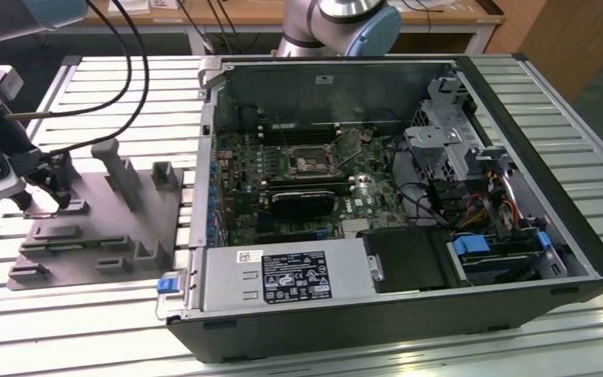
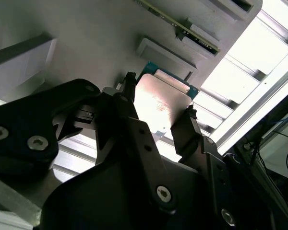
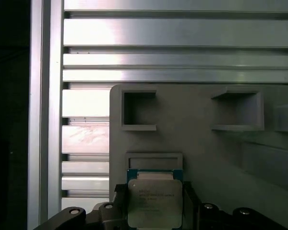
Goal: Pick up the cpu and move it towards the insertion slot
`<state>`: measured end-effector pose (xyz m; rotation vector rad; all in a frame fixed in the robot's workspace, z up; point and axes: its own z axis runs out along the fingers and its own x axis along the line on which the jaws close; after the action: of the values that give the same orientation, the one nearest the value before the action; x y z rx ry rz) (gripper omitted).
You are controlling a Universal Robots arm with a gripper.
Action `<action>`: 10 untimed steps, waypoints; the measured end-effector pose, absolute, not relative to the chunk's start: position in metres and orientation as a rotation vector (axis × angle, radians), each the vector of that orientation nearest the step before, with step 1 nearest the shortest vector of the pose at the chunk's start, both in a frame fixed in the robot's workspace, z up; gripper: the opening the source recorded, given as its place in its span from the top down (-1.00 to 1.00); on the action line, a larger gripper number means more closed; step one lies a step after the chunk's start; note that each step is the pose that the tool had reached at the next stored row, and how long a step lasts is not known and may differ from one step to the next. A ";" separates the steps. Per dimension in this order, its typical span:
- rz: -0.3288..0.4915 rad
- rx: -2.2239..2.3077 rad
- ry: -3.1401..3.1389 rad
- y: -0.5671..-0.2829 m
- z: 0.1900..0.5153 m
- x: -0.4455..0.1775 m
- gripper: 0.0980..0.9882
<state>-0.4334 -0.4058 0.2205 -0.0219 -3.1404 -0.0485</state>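
The cpu, a flat silver square with a green rim, sits between the two black fingers of my gripper; each finger presses on one of its edges. In the first wrist view the cpu lies just off a shallow recess of the grey fixture plate, held by the gripper. In the exterior view my gripper hangs over the fixture plate at the exterior view's left. The insertion slot, a shiny square frame, lies on the motherboard inside the open computer case, well to the right of the gripper.
Grey upright blocks stand on the fixture plate close beside the gripper. The case's metal side wall rises between plate and motherboard. A long black card lies below the slot. Cables hang over the slatted aluminium table.
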 end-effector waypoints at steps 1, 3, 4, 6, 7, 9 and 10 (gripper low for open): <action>-0.048 -0.022 -3.140 -0.406 0.222 -0.433 0.00; -0.048 -0.022 -3.140 -0.406 0.224 -0.433 0.00; -0.049 -0.022 -3.140 -0.406 0.225 -0.433 0.00; -0.048 -0.022 -3.140 -0.406 0.228 -0.433 0.00; -0.049 -0.022 -3.140 -0.406 0.229 -0.433 0.00; -0.049 -0.022 -3.140 -0.406 0.232 -0.433 0.00; -0.049 -0.022 -3.140 -0.406 0.234 -0.433 0.00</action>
<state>-0.4333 -0.4057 0.2337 -0.0220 -3.1404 -0.0486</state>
